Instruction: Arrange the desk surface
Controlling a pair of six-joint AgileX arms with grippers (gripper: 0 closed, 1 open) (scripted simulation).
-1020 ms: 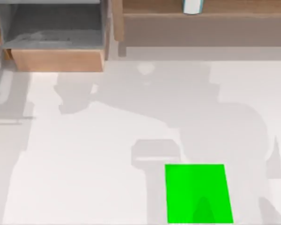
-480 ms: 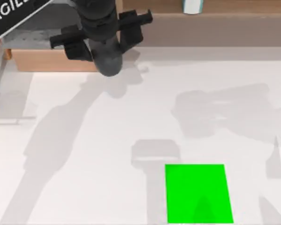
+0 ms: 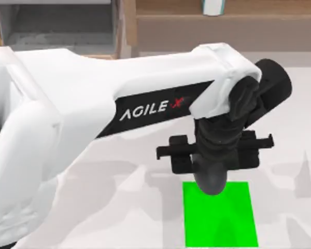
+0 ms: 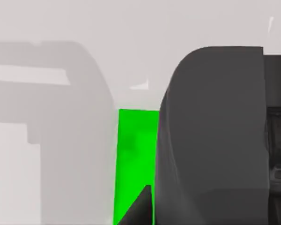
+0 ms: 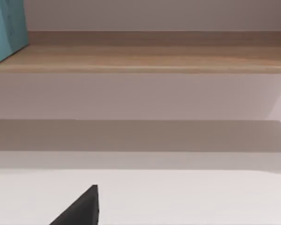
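Top view: left arm (image 3: 93, 114) reaches across the desk surface (image 3: 295, 109) from the left edge, its wrist turned down near the front edge. Left gripper (image 3: 212, 179) hangs over the back edge of the green rectangle (image 3: 223, 220), which lies flat on the desk at the front edge, right of centre. Fingers are clenched on a dark rounded object. Wooden shelf (image 3: 197, 23) runs along the back edge with a teal box (image 3: 213, 7) on it; an open drawer unit (image 3: 62, 31) sits at the back left corner.

Left wrist view: dark rounded object in the gripper fills one side, the green rectangle (image 4: 133, 159) just beside it on white desk (image 4: 131, 28). The object is seen held.

Right wrist view: right arm parked, looking toward the shelf (image 5: 145, 58) and the teal box (image 5: 7, 28) at the back edge; a dark finger tip (image 5: 82, 208) shows, state of the fingers cannot be told.

Judgement: step looks like a positioning move over the green patch. To do it well, centre over the patch before lowering, keep the wrist vertical, descend slowly
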